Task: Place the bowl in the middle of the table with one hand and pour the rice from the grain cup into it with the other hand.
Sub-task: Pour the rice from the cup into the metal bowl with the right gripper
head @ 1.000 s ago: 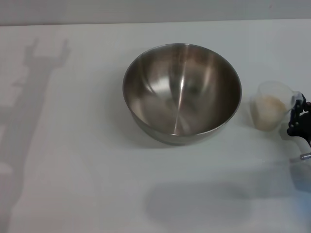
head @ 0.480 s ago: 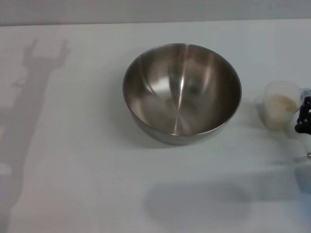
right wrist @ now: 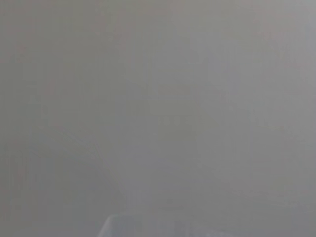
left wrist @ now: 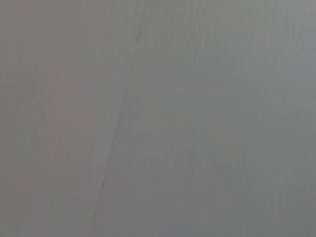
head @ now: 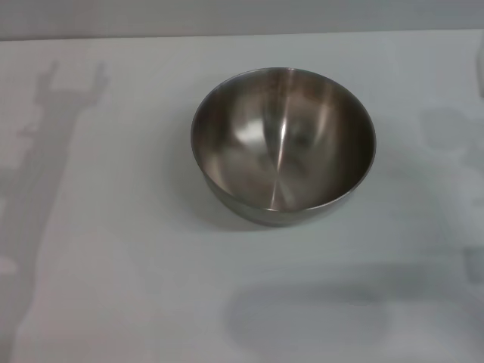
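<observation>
The stainless-steel bowl is standing empty near the middle of the table. The left gripper is open and the right one is shut. Pouring seems next: the cup needs tilting over the bowl.

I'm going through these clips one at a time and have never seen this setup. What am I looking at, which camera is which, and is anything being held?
This is a two-armed robot with a camera on its head and one on each wrist. The head view looks down on a white table with a steel bowl near the middle, and no rice shows in it. Both wrist views show only plain grey surface; a pale edge low in the right one cannot be identified. Nothing can be seen being held.
</observation>
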